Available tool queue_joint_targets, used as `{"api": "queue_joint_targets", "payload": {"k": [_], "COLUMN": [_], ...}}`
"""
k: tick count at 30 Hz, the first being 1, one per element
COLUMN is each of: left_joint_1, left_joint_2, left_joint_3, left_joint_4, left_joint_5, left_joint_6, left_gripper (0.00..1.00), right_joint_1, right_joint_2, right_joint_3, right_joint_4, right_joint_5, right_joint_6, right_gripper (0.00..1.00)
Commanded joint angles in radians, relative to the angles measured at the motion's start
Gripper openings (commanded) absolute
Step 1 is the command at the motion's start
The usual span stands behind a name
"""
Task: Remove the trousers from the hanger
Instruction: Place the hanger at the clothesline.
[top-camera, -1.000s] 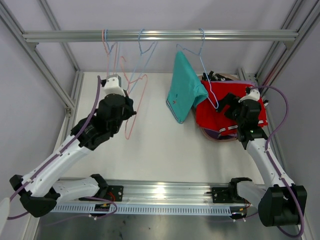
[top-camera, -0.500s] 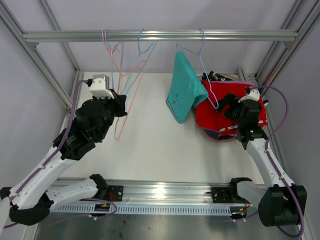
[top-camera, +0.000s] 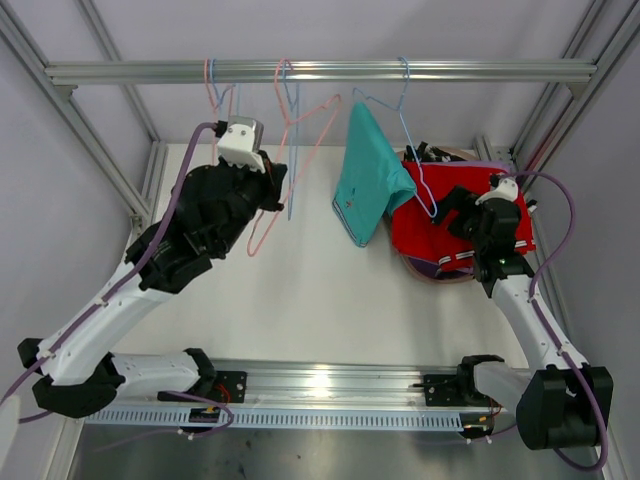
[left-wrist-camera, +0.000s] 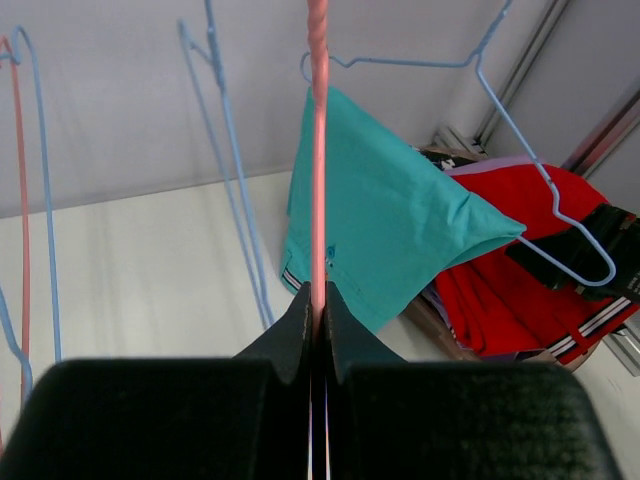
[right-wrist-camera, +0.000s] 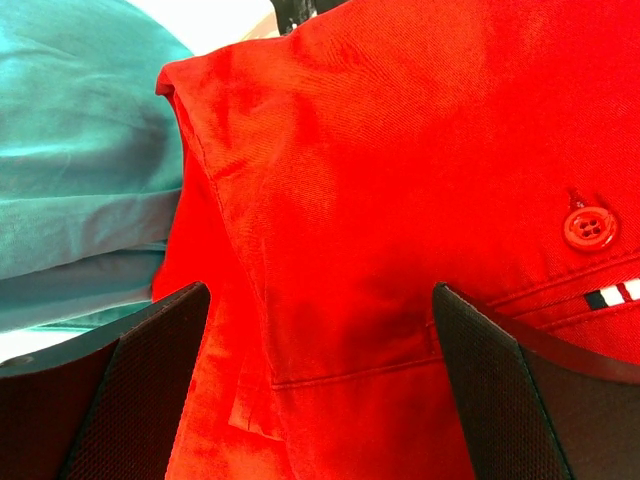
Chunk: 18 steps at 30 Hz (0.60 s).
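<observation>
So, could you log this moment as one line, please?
left pincer shut on pink hanger; right pincer open over red trousers; teal trousers hanging

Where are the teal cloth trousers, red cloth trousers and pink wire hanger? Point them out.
teal cloth trousers (top-camera: 368, 180), top view, hanging middle.
red cloth trousers (right-wrist-camera: 400, 200), right wrist view, beside button.
pink wire hanger (left-wrist-camera: 318, 200), left wrist view, straight shaft.

On your white table (top-camera: 320, 300), at the right of the frame, the red trousers (top-camera: 410, 240) lie heaped over dark cloth (top-camera: 424, 153) that shows at their upper edge.
</observation>
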Motion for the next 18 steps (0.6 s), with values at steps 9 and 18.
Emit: {"api": "queue_joint_targets", "payload": {"k": [9, 18], "left_joint_1": [-0.01, 0.018], "left_joint_2": [0.24, 0.381], "left_joint_3": [0.274, 0.457], "left_joint_4": [-0.066, -0.134], "left_joint_5": [-0.021, -0.049], "left_joint_6": [0.06, 0.049], "left_gripper": [0.0, 0.0], "right_joint_1": [-0.001, -0.003], "right_joint_2": [0.031, 0.039], "right_joint_3": [-0.005, -0.003], "right_joint_4": [-0.002, -0.002], "right_joint_5": [-0.021, -0.025], "right_joint_6": [0.005, 0.002], "right_gripper": [0.97, 0.97]}}
